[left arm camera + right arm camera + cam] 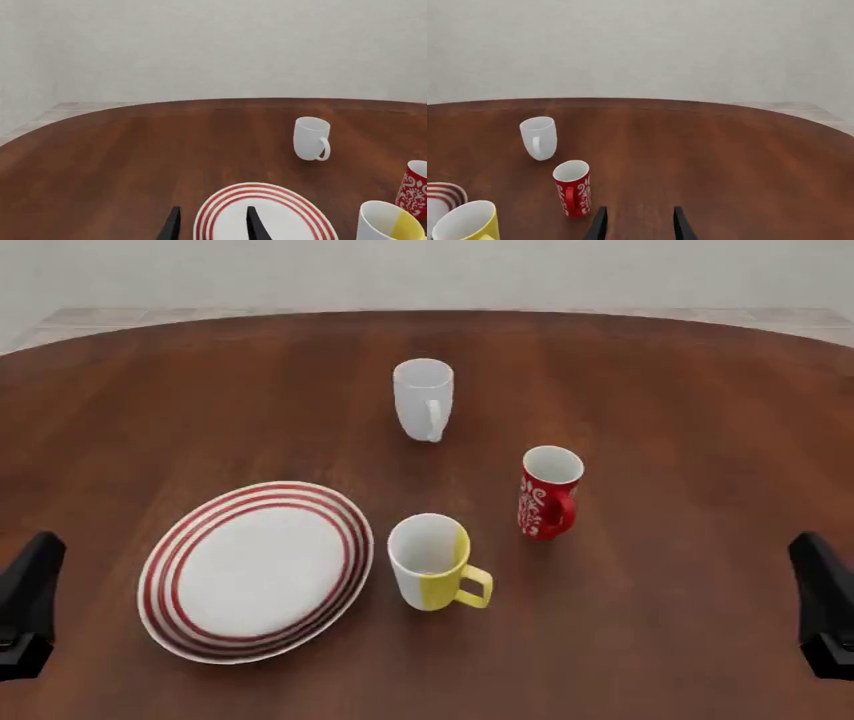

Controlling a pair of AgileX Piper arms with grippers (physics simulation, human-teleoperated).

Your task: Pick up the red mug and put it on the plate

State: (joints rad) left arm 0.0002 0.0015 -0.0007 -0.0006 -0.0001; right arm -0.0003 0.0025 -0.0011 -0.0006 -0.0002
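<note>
- Right claw (638,225), fingers apart and empty, sits well short of the tall glossy red mug (547,492), which stands on the brown wooden table (694,440) ahead-left of it.
- Left claw (212,225), also apart, hovers at the red-ringed white plate (256,570).
- Risk: the yellow-and-white mug (433,562) stands between mug and plate; a low carry could knock it.

Bright, even, sharp; faint shadows

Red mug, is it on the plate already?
No, the red mug stands on the table, right of the plate.

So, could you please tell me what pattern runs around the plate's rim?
Concentric red rings on white circle the plate; the front view shows them best.
</note>
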